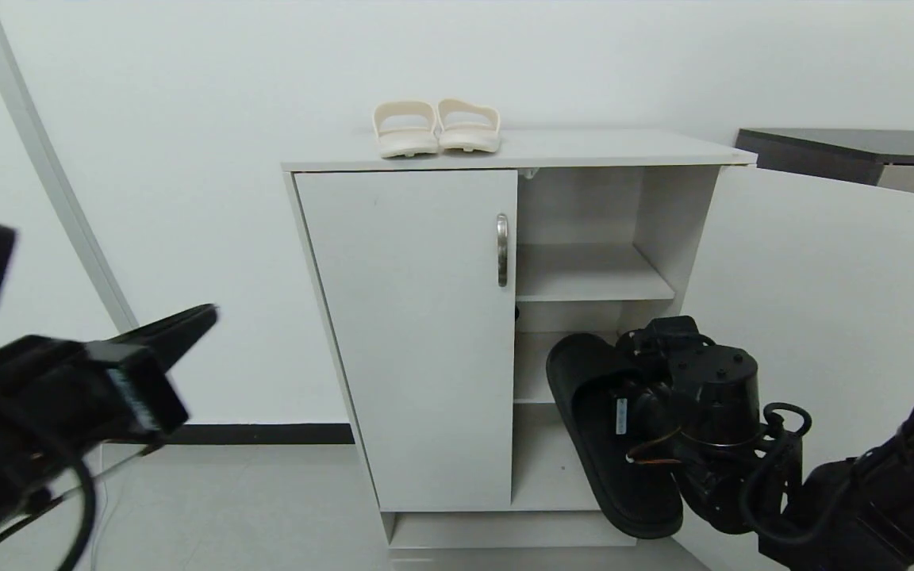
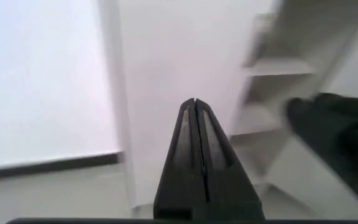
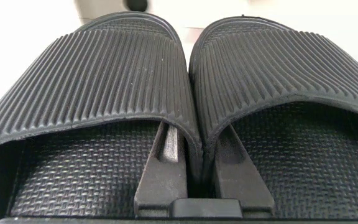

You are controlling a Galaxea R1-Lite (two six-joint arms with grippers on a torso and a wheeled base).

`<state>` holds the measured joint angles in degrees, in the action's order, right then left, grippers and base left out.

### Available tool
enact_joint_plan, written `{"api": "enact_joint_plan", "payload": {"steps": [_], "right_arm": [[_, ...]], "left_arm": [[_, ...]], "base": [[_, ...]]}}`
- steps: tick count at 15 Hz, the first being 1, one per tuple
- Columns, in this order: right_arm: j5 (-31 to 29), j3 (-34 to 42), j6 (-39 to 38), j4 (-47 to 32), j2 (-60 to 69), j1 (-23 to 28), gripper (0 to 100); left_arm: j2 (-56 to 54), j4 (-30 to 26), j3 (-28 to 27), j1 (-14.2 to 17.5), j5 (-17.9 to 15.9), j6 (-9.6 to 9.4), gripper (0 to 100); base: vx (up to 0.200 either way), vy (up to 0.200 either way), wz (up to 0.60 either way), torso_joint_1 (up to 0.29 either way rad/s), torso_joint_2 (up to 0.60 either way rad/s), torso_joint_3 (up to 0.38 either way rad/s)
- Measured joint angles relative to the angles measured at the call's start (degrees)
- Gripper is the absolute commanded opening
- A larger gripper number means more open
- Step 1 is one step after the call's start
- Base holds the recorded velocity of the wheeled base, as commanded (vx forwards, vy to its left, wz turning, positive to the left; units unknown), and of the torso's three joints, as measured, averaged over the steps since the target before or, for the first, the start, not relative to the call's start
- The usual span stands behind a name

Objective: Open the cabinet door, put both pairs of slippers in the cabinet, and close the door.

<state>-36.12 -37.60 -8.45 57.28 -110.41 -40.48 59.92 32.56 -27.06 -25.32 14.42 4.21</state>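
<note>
Black slippers (image 3: 185,93) look soft, light; my right fingers (image 3: 165,163) pinch their adjoining inner edges together, left fingers (image 2: 185,143) closed, empty.

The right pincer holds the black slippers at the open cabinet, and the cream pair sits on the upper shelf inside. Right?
No. The head view shows the cream rubber slippers on top of the white wooden cabinet, not on its shelf. The right pincer does hold the black ribbed rubber slippers there.
</note>
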Motion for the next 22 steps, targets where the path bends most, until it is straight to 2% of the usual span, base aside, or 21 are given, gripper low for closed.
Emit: {"api": "enact_joint_plan", "payload": {"steps": [3,5,8,9,10,12,13,14,16,22], "right_arm": [[-0.09,-0.66,0.00,0.02,-1.74,0.69,0],[-0.22,-0.66,0.09,0.06,-2.11,0.90,0],[-0.20,-0.44,0.09,0.06,-2.38,0.68,0],[-0.24,-0.41,0.09,0.11,-2.51,0.68,0],[-0.20,-0.30,0.05,0.06,-2.60,0.50,0],[-0.17,-0.13,0.02,0.09,-2.73,0.13,0],[-0.20,0.02,0.02,0.13,-2.77,-0.06,0],[-0.17,0.13,0.02,0.13,-2.82,-0.24,0],[-0.15,0.17,0.02,0.24,-3.15,-0.78,0],[-1.16,-2.43,-0.20,1.89,-5.79,-1.84,0]], "left_arm": [[-17.16,-15.54,2.78,11.15,2.07,-0.73,0],[-29.64,-22.47,6.62,18.04,2.57,-1.10,0],[-45.97,-32.91,14.84,23.83,1.32,-1.74,0],[-50.55,-35.56,18.63,24.59,0.46,-2.02,0],[-53.69,-36.11,21.26,25.02,-1.91,-2.32,0],[-57.16,-32.63,24.59,25.32,-9.25,-2.84,0],[-58.19,-32.45,25.80,25.39,-12.92,-4.10,0],[-58.82,-32.63,26.38,25.42,-14.85,-5.24,0],[-59.56,-32.61,26.90,25.39,-15.76,-5.73,0],[-60.08,-32.63,27.06,25.39,-15.65,-4.85,0]], "base": [[0.000,0.000,0.00,0.000,0.00,0.000],[0.000,0.000,0.00,0.000,0.00,0.000],[0.000,0.000,0.00,0.000,0.00,0.000],[0.000,0.000,0.00,0.000,0.00,0.000],[0.000,0.000,0.00,0.000,0.00,0.000],[0.000,0.000,0.00,0.000,0.00,0.000],[0.000,0.000,0.00,0.000,0.00,0.000],[0.000,0.000,0.00,0.000,0.00,0.000],[0.000,0.000,0.00,0.000,0.00,0.000],[0.000,0.000,0.00,0.000,0.00,0.000]]}}
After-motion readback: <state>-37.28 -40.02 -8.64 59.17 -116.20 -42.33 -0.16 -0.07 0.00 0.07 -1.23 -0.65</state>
